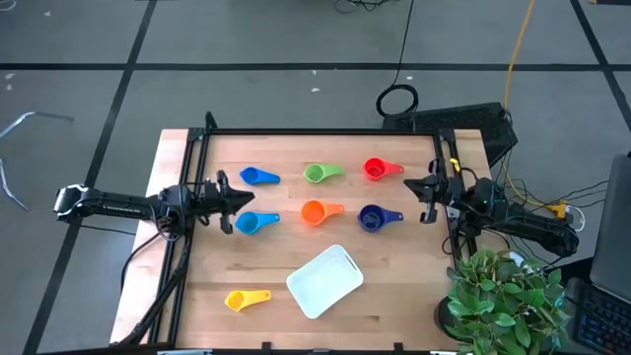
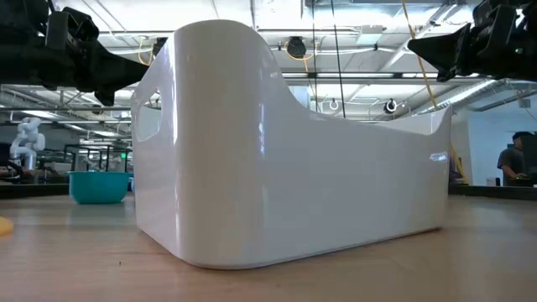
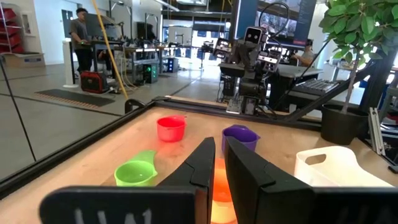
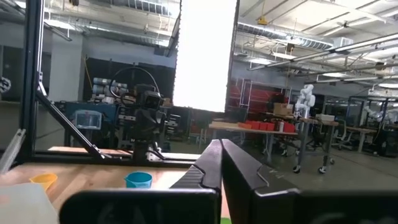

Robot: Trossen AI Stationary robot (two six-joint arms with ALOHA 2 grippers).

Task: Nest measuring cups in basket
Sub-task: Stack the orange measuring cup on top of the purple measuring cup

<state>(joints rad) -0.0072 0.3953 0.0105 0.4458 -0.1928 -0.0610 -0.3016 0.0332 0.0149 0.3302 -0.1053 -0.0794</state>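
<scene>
We see the left end effector (image 1: pixel 240 200) poised above the counter's (image 1: pixel 394 286) left side, its two dark fingers (image 3: pixel 202 165) drawn nearly together with only a narrow slit between them and nothing held; its tip sits between the two blue measuring cups, one (image 1: pixel 258 177) in the far row and one (image 1: pixel 248 223) in the near row, and it points toward the orange cup (image 1: pixel 315 211). In the left wrist view the orange glow shows through that slit, with the green cup (image 3: pixel 136 172), the red cup (image 3: pixel 171 128) and the dark blue cup (image 3: pixel 239 137) standing beyond. The right end effector (image 1: pixel 412 184) hovers over the counter's right edge, fingers (image 4: pixel 210 163) pressed fully together and empty, aimed inward between the red cup (image 1: pixel 376 169) and the dark blue cup (image 1: pixel 371 218). From above, the far row reads blue, green (image 1: pixel 317 174), red; the near row reads blue, orange, dark blue. The yellow cup (image 1: pixel 237 300) lies apart near the front left corner. The white basket (image 1: pixel 325 281) sits at the front centre, turned at an angle, just beside no cup; it looks empty, though its glossy floor makes that hard to confirm. In the low view its tall wall (image 2: pixel 285 176) fills the frame, with a blue cup (image 2: pixel 98 186) behind on the left. A potted plant (image 1: pixel 508 301) stands at the front right corner.
</scene>
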